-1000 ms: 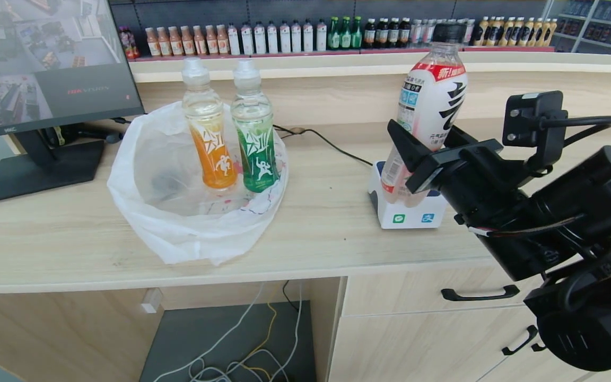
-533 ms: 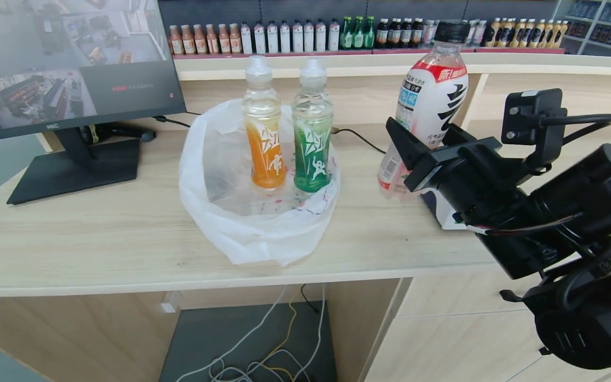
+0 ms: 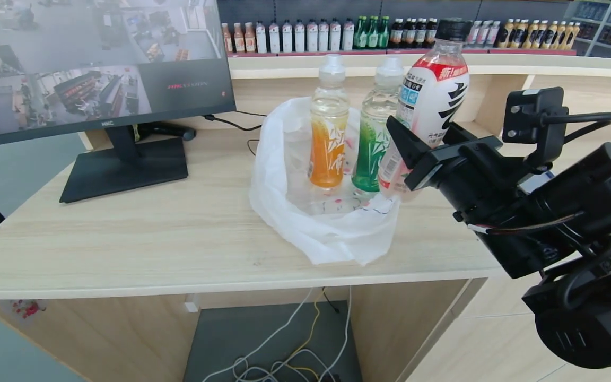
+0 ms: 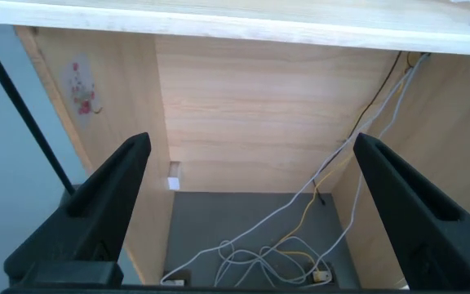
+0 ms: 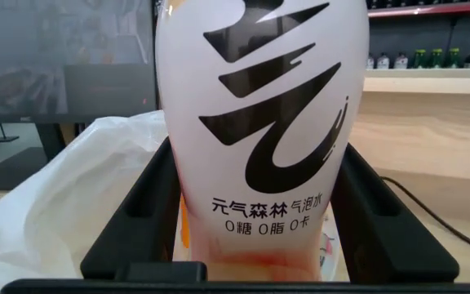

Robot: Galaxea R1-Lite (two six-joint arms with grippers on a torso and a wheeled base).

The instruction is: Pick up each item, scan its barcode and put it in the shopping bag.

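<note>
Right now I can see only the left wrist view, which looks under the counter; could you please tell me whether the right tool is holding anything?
Observer: Yes, the right tool is shut on a white bottle with a black cap, held upright.
Operator: Thank you. Is there anything in the shopping bag?
Observer: The shopping bag sits open on the counter, with an orange bottle and a green bottle standing upright inside it.
</note>
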